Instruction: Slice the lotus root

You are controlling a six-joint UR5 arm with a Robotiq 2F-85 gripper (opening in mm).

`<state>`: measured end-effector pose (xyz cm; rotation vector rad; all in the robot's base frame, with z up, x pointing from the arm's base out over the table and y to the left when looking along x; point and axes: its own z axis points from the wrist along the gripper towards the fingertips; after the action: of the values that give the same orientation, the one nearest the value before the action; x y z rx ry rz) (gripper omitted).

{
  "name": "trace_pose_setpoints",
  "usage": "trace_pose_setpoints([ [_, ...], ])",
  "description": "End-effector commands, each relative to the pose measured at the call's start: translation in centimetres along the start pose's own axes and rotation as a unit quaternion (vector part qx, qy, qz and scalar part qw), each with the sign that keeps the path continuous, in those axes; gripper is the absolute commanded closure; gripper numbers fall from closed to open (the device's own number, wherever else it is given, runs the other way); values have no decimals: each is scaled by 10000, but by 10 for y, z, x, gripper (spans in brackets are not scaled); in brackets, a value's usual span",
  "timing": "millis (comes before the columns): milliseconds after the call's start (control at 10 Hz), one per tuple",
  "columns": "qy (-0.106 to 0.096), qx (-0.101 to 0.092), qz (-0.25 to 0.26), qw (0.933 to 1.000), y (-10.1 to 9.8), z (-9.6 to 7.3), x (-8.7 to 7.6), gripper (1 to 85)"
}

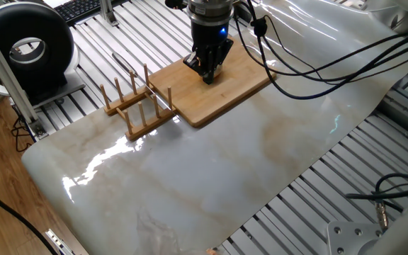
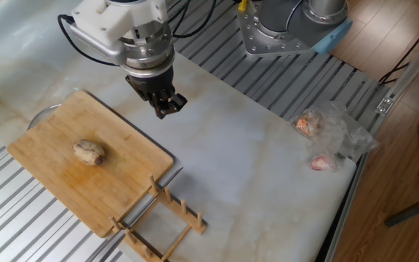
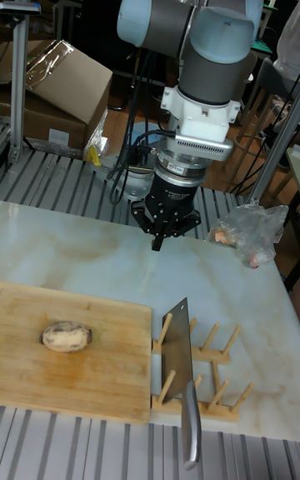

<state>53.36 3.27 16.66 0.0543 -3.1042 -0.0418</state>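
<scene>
The lotus root is a small tan chunk lying on the bamboo board; the tall fixed view shows the lotus root left of the board's middle. My gripper hangs over the marble top just past the board's far edge, well apart from the root. Its fingers are drawn together with nothing between them; the gripper tapers to a point. In one fixed view the gripper stands in front of the board and hides the root.
A wooden rack stands against the board's end and holds a cleaver upright, handle toward the table's front. The rack also borders the board. A crumpled plastic bag with pinkish pieces lies near the far corner.
</scene>
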Motion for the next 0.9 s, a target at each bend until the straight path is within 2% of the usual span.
trace_pose_setpoints([
  [0, 64, -175, -59, 9998, 12, -6, 3, 843],
  [200, 106, 375, -126, 9992, -14, -5, 5, 843],
  [300, 131, 427, -122, 9989, -17, -5, 7, 843],
  [500, 150, 181, -126, 9996, -4, -4, 8, 843],
  [800, 263, 144, -125, 9995, -2, -4, 14, 843],
])
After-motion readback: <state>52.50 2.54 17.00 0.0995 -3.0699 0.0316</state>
